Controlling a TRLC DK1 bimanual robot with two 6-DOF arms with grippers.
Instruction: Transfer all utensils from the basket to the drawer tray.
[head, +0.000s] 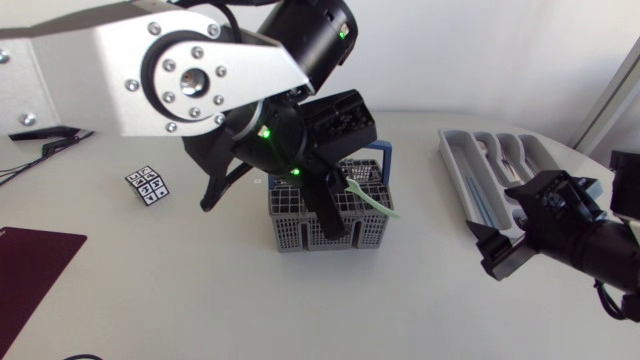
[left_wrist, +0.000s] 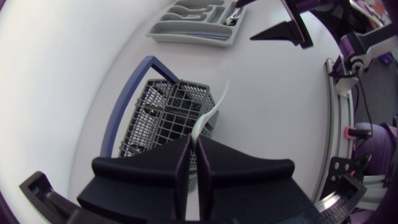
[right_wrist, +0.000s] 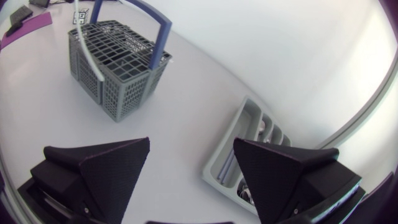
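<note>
A grey wire basket (head: 300, 225) with a blue handle (head: 385, 160) stands mid-table. My left gripper (head: 335, 228) hangs over its right part, shut on the head end of a pale green plastic utensil (head: 372, 200) that sticks out toward the right. In the left wrist view the fingers (left_wrist: 181, 163) pinch that utensil (left_wrist: 214, 111) above the basket (left_wrist: 155, 115). The grey drawer tray (head: 452, 150) lies at the right with several utensils in it. My right gripper (head: 510, 245) stands open in front of the tray, with nothing between its fingers (right_wrist: 99, 168).
A small black-and-white marker cube (head: 147, 184) sits left of the basket. A dark red mat (head: 30, 265) lies at the front left corner, and cables (head: 40, 145) run along the left edge. Bare table separates basket (right_wrist: 118, 62) and tray (right_wrist: 231, 149).
</note>
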